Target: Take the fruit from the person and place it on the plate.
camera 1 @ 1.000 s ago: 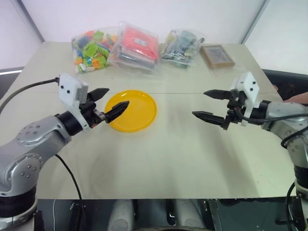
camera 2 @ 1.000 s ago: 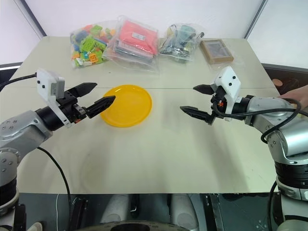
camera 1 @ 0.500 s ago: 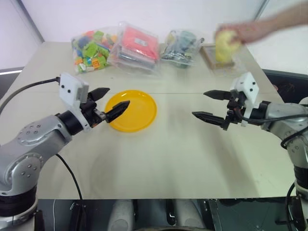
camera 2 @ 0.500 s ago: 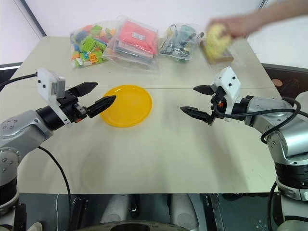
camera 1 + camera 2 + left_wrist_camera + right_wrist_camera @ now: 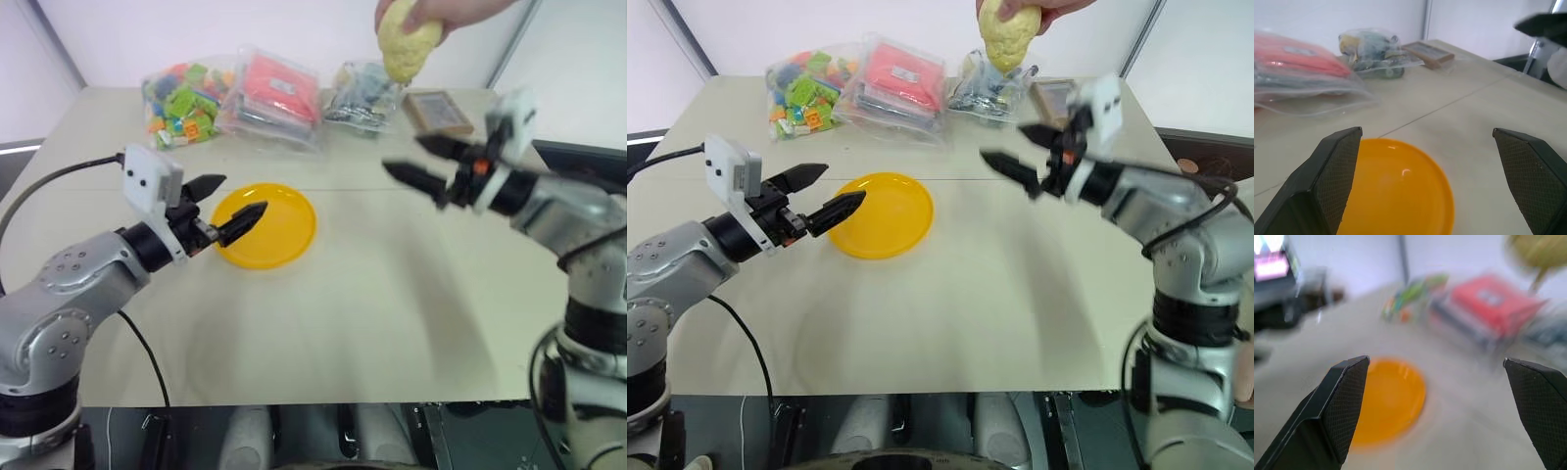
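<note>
The right hand (image 5: 1024, 157) hangs above the bench (image 5: 1019, 294) with its two fingers spread wide and nothing between them, pointing up and across toward the fruit (image 5: 1001, 34). The fruit sits above and just beyond it, gripped from the top by the person (image 5: 1043, 12), whose fingers wrap its upper end; the lower half hangs free. Hand and fruit are near but apart.

The left hand (image 5: 220, 206) is likewise released and empty, held level with its fingertips over the near edge of the plate (image 5: 279, 230). The plate lies flat and bare on the bench, well apart from the fruit.

The fruit looks like a lemon: pale, bumpy, oval. I judge it light and fairly firm, possibly a foam or plastic model, so it should take a moderate squeeze. The pebbled skin should give the fingers purchase, but the rounded shape may squirt out if pinched near a tapered end. The best hold is across the free middle or lower belly, below the person's fingers.

Beyond lie clear bags: coloured blocks (image 5: 186, 103), a red packet (image 5: 279, 88), dark parts (image 5: 362, 93), and a small framed card (image 5: 441, 111). The red packet carries a small white label, too small to read; no brand shows.
</note>
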`<state>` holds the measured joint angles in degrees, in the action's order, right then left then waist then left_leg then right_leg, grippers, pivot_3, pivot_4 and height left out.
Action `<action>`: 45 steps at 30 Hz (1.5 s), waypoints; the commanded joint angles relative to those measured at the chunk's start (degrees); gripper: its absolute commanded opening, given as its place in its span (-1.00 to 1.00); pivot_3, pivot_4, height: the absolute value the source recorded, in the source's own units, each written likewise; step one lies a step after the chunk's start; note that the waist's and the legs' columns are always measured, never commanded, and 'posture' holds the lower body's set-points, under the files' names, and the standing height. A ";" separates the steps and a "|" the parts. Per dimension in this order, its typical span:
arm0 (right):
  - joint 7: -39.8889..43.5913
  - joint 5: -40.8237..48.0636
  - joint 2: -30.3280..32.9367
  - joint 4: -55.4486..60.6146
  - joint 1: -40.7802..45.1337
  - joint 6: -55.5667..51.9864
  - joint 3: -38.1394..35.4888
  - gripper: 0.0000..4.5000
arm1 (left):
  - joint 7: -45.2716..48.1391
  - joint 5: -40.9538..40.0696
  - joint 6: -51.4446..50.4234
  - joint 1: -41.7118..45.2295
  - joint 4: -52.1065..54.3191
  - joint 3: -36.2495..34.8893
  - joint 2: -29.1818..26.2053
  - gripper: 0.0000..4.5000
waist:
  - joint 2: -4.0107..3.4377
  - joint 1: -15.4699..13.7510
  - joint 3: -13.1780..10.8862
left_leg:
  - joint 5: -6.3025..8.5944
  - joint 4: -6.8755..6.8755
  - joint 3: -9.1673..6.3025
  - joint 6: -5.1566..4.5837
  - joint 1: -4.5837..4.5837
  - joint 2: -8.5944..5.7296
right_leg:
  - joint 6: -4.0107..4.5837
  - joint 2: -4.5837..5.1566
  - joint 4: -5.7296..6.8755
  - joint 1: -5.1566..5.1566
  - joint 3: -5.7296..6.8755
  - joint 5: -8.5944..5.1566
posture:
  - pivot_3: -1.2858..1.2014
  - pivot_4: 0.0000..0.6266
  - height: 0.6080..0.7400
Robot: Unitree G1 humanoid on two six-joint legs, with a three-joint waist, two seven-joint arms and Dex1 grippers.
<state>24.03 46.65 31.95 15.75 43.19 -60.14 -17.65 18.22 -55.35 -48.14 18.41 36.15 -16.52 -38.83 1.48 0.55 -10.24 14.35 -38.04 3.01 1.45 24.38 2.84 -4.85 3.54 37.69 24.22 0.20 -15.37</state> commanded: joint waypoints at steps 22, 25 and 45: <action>-16.84 0.80 -6.81 -13.10 16.14 1.80 -3.37 0.99 | 1.03 -1.87 6.42 2.78 1.47 0.60 2.31 1.00 | -0.01 0.19 0.00 | 0.00 0.01 0.04 -0.01 0.03 -0.01 | 0.00 0.01 0.00 0.04 0.00 0.00 | 0.03 -0.52 0.87; -15.51 -0.85 -6.83 -14.41 16.99 3.37 -1.80 0.99 | 0.42 -1.85 6.35 2.81 1.89 1.00 2.76 1.00 | -0.01 0.19 0.00 | 0.00 0.02 0.04 -0.01 0.04 -0.01 | 0.00 0.01 0.00 0.05 0.00 0.00 | 0.03 -0.52 0.87; -8.85 -11.39 -9.78 -28.24 22.59 16.77 3.17 0.22 | -3.21 -2.10 5.96 1.95 4.27 1.47 3.74 1.00 | -0.02 0.20 0.00 | 0.00 0.03 0.06 -0.01 0.05 -0.01 | 0.00 0.02 -0.02 0.07 0.00 0.00 | 0.03 -0.52 0.87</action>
<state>14.65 35.53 22.15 -13.22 63.55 -45.03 -13.79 15.17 -56.94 -43.05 20.18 38.54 -14.54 -34.89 1.46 0.75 -10.24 14.35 -38.01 3.07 1.44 24.43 2.83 -4.85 3.56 37.67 24.29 0.21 -15.36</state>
